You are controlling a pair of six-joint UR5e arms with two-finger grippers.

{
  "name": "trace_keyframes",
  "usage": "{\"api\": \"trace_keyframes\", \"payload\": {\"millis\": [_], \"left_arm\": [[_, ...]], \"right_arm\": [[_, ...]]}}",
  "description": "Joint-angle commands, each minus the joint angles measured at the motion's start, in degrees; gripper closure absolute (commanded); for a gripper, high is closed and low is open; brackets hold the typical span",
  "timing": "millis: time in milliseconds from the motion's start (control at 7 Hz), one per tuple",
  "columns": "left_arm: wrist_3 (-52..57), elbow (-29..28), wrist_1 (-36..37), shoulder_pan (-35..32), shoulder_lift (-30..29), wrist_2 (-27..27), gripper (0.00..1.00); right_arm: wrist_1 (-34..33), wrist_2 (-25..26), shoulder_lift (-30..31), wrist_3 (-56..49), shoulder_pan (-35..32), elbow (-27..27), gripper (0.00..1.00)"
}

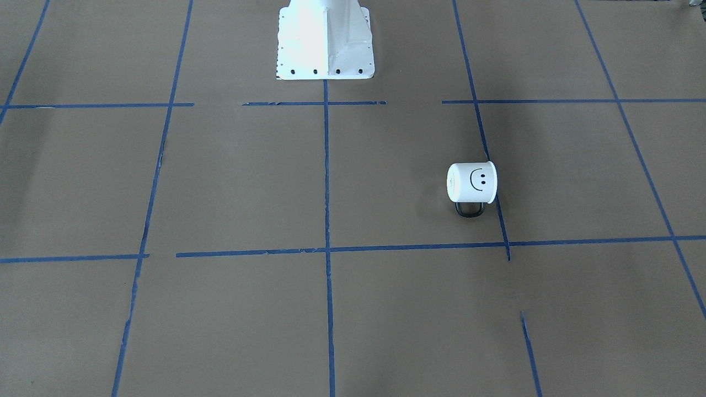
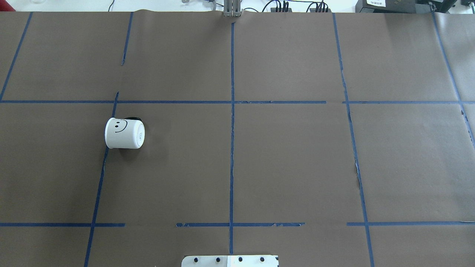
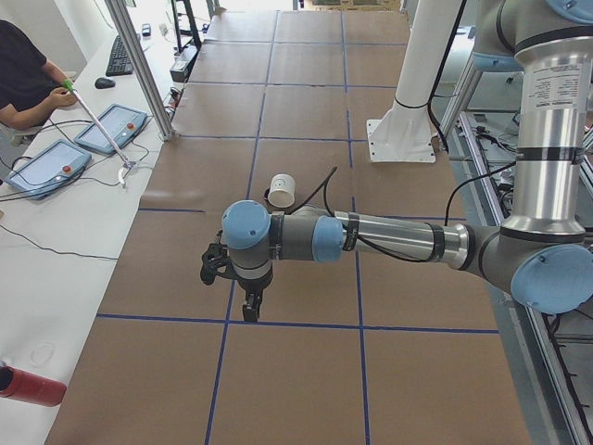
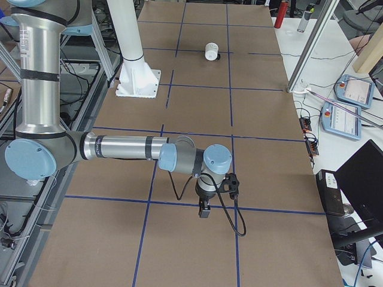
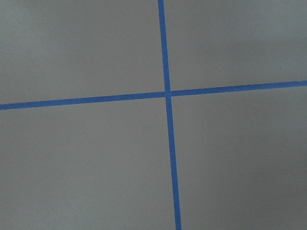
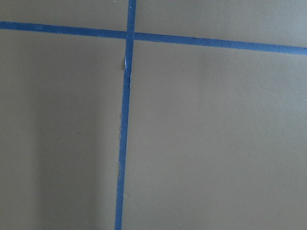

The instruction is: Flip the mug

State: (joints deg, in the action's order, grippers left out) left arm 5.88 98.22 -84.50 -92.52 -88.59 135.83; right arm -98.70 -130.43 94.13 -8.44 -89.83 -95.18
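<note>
- Currently the mug (image 1: 471, 182) lies on its side on the bench (image 2: 297, 167), in the robot's left half, about midway between the robot's edge and the operators' edge.
- Its flat bottom faces the bench's middle and its mouth faces the left end.
- The smiley face (image 1: 477, 179) is turned sideways, and the black handle (image 1: 470, 211) points toward the operators' edge.
- A blue tape line (image 2: 99, 185) runs just beside the mug's mouth.
- The left gripper (image 3: 250, 308) hangs above the bench near the left end, well apart from the mug; I cannot tell how its fingers stand.
- The right gripper (image 4: 204, 210) hangs near the right end; its state cannot be told either.
- Both wrist views show only bench and crossing tape.
</note>
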Motion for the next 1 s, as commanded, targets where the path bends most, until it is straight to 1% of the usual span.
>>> {"api": "trace_keyframes", "payload": {"millis": [0,143,714,857], "left_arm": [[0.9,0.7,0.1,0.0,0.4,0.1,0.0],[1.0,0.5,1.8,0.1,-0.2,0.1,0.0],[0.9,1.1,0.9,0.1,-0.1,0.7,0.0],[0.9,1.4,0.7,0.1,0.0,3.7,0.0]], "right_arm": [[0.0,0.0,0.0,0.0,0.0,0.0,0.0],[0.0,0.0,0.0,0.0,0.0,0.1,0.0],[0.0,0.0,0.0,0.0,0.0,0.1,0.0],[0.0,0.0,0.0,0.0,0.0,0.0,0.0]]}}
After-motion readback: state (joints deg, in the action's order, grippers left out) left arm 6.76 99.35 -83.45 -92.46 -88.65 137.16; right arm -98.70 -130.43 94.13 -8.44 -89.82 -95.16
